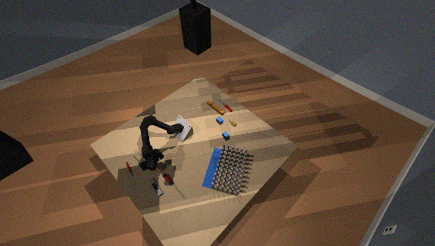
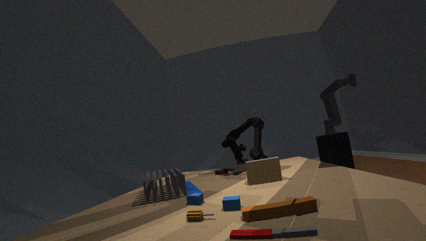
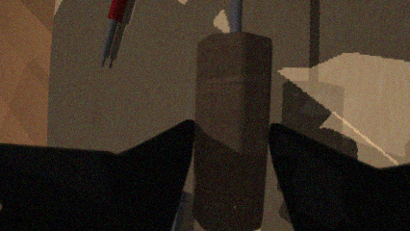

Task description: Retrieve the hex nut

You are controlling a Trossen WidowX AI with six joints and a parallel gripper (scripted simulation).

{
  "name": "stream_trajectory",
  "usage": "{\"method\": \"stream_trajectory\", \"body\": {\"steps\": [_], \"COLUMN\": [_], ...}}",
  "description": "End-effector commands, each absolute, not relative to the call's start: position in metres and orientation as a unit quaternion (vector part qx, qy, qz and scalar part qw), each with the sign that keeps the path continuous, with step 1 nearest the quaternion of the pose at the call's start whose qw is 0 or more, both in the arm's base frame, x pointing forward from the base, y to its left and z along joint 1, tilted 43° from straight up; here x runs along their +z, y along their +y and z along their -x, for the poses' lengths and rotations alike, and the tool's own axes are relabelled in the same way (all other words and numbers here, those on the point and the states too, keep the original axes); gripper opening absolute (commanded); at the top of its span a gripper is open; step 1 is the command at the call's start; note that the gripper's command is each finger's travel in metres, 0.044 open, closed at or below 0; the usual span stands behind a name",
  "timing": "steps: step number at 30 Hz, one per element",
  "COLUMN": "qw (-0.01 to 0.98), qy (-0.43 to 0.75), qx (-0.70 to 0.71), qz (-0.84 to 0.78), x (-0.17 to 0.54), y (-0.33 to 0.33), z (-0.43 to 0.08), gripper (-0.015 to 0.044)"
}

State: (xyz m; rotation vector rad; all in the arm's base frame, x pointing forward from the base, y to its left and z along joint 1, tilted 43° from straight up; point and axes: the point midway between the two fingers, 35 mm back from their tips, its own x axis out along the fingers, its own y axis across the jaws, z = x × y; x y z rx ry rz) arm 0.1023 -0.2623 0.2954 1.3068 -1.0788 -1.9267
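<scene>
My gripper (image 3: 232,129) (image 1: 177,130) (image 2: 239,158) is shut on a tool with a thick brown-grey hexagonal handle (image 3: 234,82) and a thin metal shaft (image 3: 235,13) that points away from me. It holds the tool above the table, away from a tilted pale panel (image 1: 184,126) (image 2: 262,170). The field of standing grey spacers (image 1: 233,170) (image 2: 164,183) is off to the side, with the blue taped strip (image 1: 213,166) (image 2: 193,193) along its front. The nut is hidden among the spacers.
A red screwdriver (image 1: 129,168) (image 3: 116,14), a second red-handled screwdriver (image 1: 169,180) and a grey block (image 1: 155,186) lie near my gripper. Two blue cubes (image 1: 219,120) (image 1: 225,135), a yellow stub driver (image 1: 232,122), an orange bar (image 1: 215,107) and a red-grey tool (image 1: 225,105) lie beyond the spacers.
</scene>
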Motion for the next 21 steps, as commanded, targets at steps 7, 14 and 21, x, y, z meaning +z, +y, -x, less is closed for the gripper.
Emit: {"method": "stream_trajectory", "body": {"steps": [7, 14, 21], "qw": [0.285, 0.285, 0.286], "qy": [-0.402, -0.402, -0.403], "qx": [-0.720, -0.720, -0.720], "qz": [-0.488, -0.488, -0.487], "x": [0.2903, 0.2869, 0.2836], "y": [-0.2674, -0.2707, -0.2741], "z": [-0.1016, -0.1011, -0.1005], "gripper": [0.0000, 0.0000, 0.0000]}}
